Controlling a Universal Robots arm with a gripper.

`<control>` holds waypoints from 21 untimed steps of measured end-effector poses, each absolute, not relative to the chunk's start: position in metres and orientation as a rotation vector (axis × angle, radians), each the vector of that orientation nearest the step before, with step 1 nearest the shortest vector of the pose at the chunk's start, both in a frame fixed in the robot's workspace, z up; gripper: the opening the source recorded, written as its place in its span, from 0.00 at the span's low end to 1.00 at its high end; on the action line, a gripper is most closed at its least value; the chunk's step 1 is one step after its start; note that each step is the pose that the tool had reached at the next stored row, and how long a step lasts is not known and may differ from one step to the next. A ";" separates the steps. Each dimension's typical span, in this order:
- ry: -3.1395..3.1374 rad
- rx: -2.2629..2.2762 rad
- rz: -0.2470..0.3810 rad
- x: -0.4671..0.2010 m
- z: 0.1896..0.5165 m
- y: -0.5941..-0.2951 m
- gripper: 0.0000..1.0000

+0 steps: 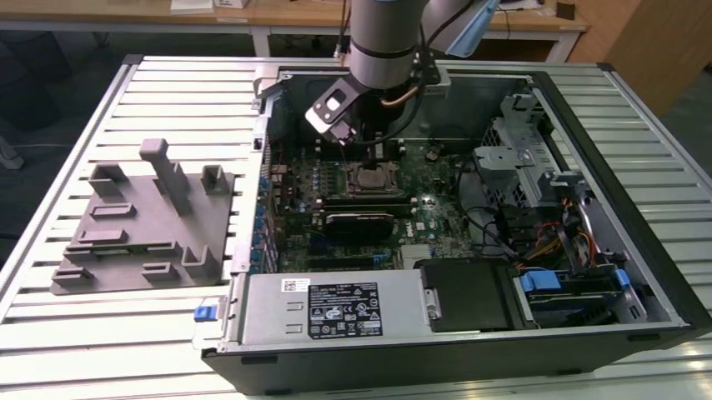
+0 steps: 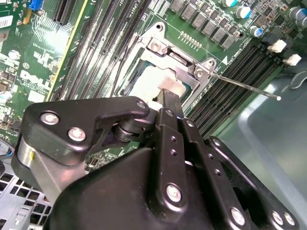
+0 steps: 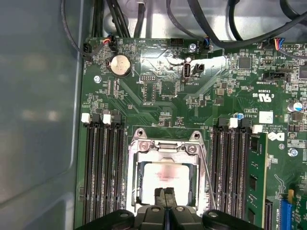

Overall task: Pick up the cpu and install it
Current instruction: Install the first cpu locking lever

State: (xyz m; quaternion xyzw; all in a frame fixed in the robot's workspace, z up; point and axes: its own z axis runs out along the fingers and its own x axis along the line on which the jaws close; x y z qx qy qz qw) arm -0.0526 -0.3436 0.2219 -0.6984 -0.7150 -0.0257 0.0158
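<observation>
The open computer case (image 1: 445, 354), silver-grey sheet metal inside, walls the gripper (image 3: 165, 195) in on all sides. Under the gripper spreads the green motherboard (image 3: 158, 96), with black memory slots (image 3: 103, 167) running along either flank of the gripper. The socket (image 3: 165, 143), a square frame of dull grey metal, lies right below the fingertips. Inside it sits the cpu (image 3: 160, 171), which is flat, smooth and pale silver. Being square, it has no long axis, and it lies straight beneath the tips, seemingly touched by them. The fingers are pressed together and grip nothing. The socket's thin wire lever (image 2: 244, 86) juts out beside the gripper.
</observation>
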 end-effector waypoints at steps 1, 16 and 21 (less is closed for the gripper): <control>-2.224 -2.172 -0.080 -0.053 0.223 -0.344 0.11; -2.224 -2.172 -0.080 -0.053 0.237 -0.344 0.11; -2.226 -2.174 -0.082 -0.053 0.243 -0.344 0.11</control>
